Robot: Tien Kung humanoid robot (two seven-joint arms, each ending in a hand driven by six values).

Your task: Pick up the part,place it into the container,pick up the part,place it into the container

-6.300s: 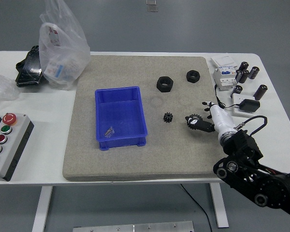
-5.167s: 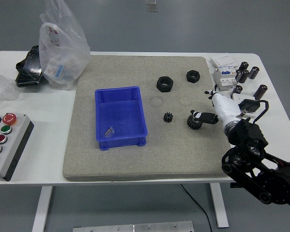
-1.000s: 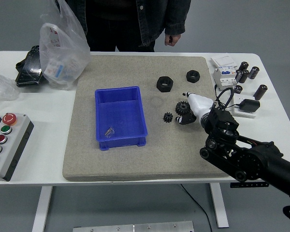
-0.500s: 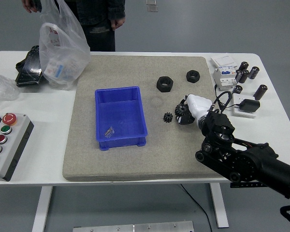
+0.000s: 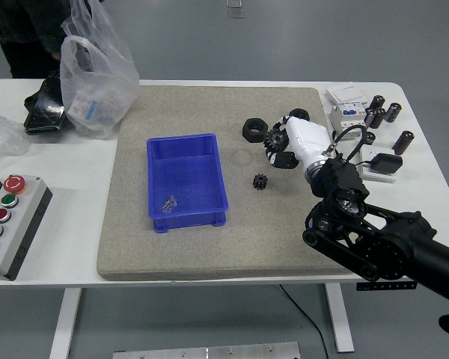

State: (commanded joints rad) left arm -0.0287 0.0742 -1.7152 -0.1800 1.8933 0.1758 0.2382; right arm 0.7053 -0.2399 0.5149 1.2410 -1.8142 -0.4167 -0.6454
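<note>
Fingers (image 5: 283, 159) of your right hand (image 5: 293, 142) curl around a black gear (image 5: 274, 140), lifted right of the blue container (image 5: 185, 180). A smaller gear (image 5: 260, 181) lies on the mat just right of that container.

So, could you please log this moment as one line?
right hand: shut on gear, lifted | blue bin: awaiting gear | small gear: on mat

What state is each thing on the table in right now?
Right robot hand: raised, shut on the larger gear.
Larger gear: held above the mat, off the surface.
Small gear: lying on the mat, untouched.
Blue container: open, holds only a small clear bit.
Two black nuts: resting on the mat.
Plastic bag: standing, bunched.
</note>
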